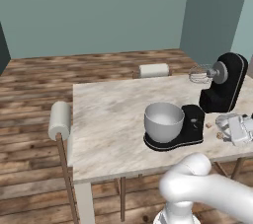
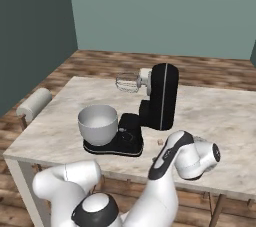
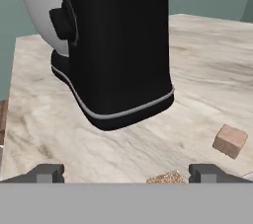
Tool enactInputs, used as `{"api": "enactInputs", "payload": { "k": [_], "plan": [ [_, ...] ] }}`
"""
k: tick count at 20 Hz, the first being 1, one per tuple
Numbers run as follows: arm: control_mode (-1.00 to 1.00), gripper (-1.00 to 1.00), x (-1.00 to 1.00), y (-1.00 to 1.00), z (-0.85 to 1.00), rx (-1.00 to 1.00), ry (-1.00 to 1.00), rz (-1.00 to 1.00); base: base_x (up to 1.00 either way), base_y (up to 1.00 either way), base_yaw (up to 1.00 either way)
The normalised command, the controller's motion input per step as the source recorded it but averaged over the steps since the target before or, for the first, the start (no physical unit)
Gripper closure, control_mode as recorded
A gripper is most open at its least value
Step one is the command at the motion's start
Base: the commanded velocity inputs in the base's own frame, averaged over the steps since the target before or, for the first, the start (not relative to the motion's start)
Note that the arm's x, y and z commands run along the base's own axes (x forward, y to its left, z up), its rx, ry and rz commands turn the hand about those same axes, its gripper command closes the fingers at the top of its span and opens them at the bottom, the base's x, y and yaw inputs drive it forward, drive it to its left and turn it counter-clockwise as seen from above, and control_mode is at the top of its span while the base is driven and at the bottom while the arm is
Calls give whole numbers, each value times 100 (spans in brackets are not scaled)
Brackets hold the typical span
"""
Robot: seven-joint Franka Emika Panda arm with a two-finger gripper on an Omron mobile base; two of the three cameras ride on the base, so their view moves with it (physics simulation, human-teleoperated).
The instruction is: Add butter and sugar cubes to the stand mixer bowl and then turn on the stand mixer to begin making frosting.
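Observation:
The glossy black stand mixer (image 1: 225, 84) stands on the marble table (image 1: 108, 114) with its head tilted up and its whisk (image 1: 198, 75) in the air. The silver stand mixer bowl (image 1: 163, 121) sits on the mixer's flat base and looks empty. My gripper (image 3: 127, 173) hovers low over the table just right of the mixer, open wide, facing the mixer's black column (image 3: 118, 45). A brown sugar cube (image 3: 230, 140) lies ahead to the right. A second, speckled sugar cube (image 3: 165, 177) lies on the table between my fingertips, ungripped. The butter is out of view.
Two pale-cushioned chairs stand at the table, one at its left edge (image 1: 60, 118) and one at the far side (image 1: 153, 70). The table's near edge runs just below the mixer base. My own white arm (image 2: 165, 171) bends in front of the table.

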Motion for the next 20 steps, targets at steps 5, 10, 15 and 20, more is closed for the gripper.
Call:
{"api": "enactInputs", "payload": {
  "k": [5, 10, 15, 20],
  "plan": [
    [-100, -100, 23, -7, -16, 0, 0, 0, 0, 0, 0],
    [-100, -100, 22, -2, -17, 0, 1, 0, 0, 0, 0],
    [-100, -100, 8, -21, -23, 0, 2, 0, 0, 0, 0],
    [-100, -100, 5, -23, -22, 0, 1, 0, 0, 0, 0]
  ]
}}
